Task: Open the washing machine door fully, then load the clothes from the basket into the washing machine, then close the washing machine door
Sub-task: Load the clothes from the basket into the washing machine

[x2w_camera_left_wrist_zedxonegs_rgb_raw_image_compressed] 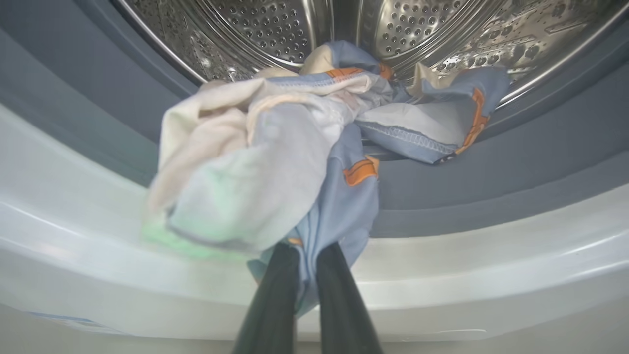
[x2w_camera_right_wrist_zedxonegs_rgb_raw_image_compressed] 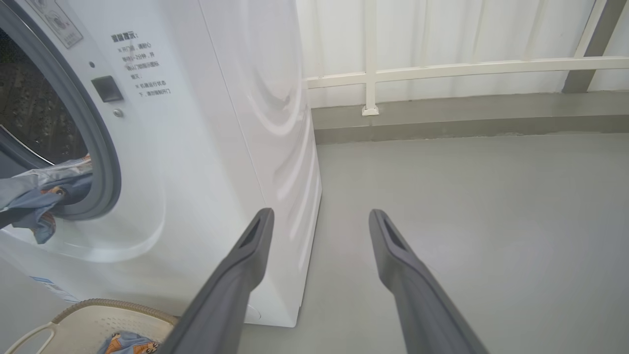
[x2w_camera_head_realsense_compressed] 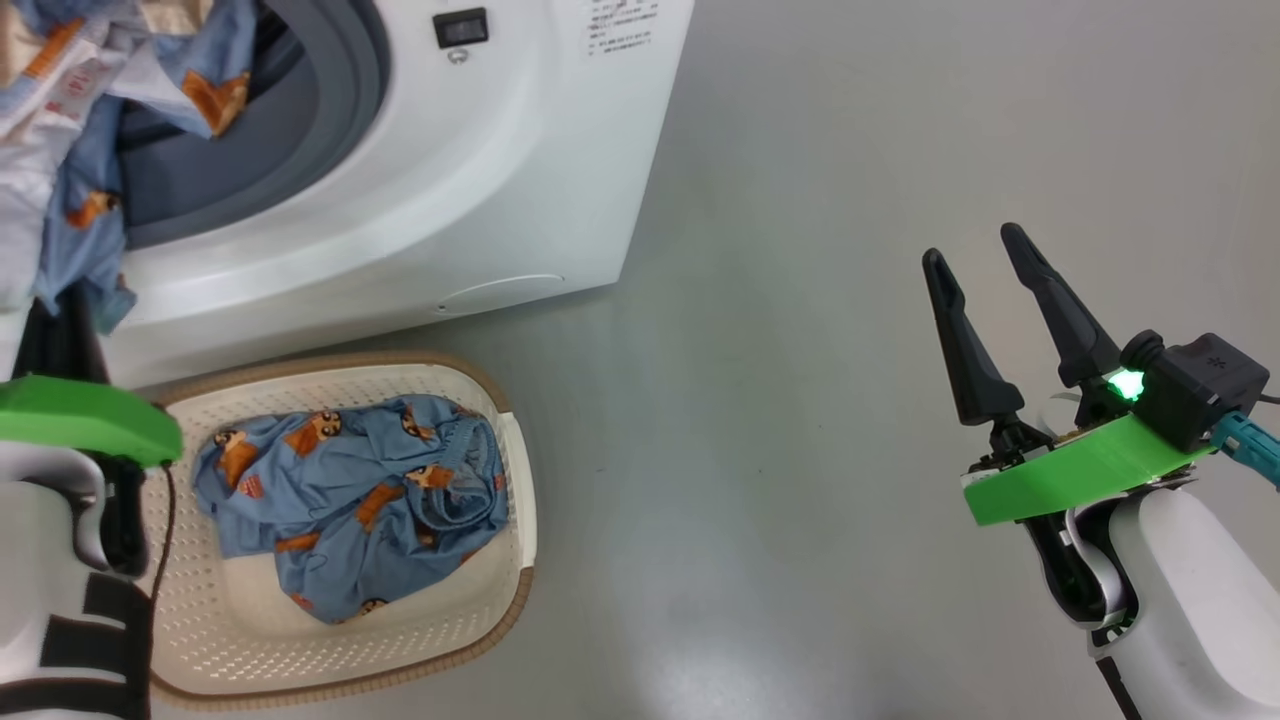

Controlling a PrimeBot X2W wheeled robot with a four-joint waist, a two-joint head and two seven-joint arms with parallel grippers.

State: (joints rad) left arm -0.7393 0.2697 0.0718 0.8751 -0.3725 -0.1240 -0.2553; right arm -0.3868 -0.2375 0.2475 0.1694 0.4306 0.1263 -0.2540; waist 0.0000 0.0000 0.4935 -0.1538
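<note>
Clothes (x2w_camera_left_wrist_zedxonegs_rgb_raw_image_compressed: 236, 162) at left pincer (x2w_camera_left_wrist_zedxonegs_rgb_raw_image_compressed: 307, 251): cream-white + lt blue w/ orange-brown cartoon print. Basket (x2w_camera_head_realsense_compressed: 520, 480) cream, perforated, brown rim. Washing machine (x2w_camera_head_realsense_compressed: 480, 180) white, grey gasket (x2w_camera_left_wrist_zedxonegs_rgb_raw_image_compressed: 491, 167), steel drum (x2w_camera_left_wrist_zedxonegs_rgb_raw_image_compressed: 265, 24). Floor (x2w_camera_head_realsense_compressed: 800, 400) grey.
</note>
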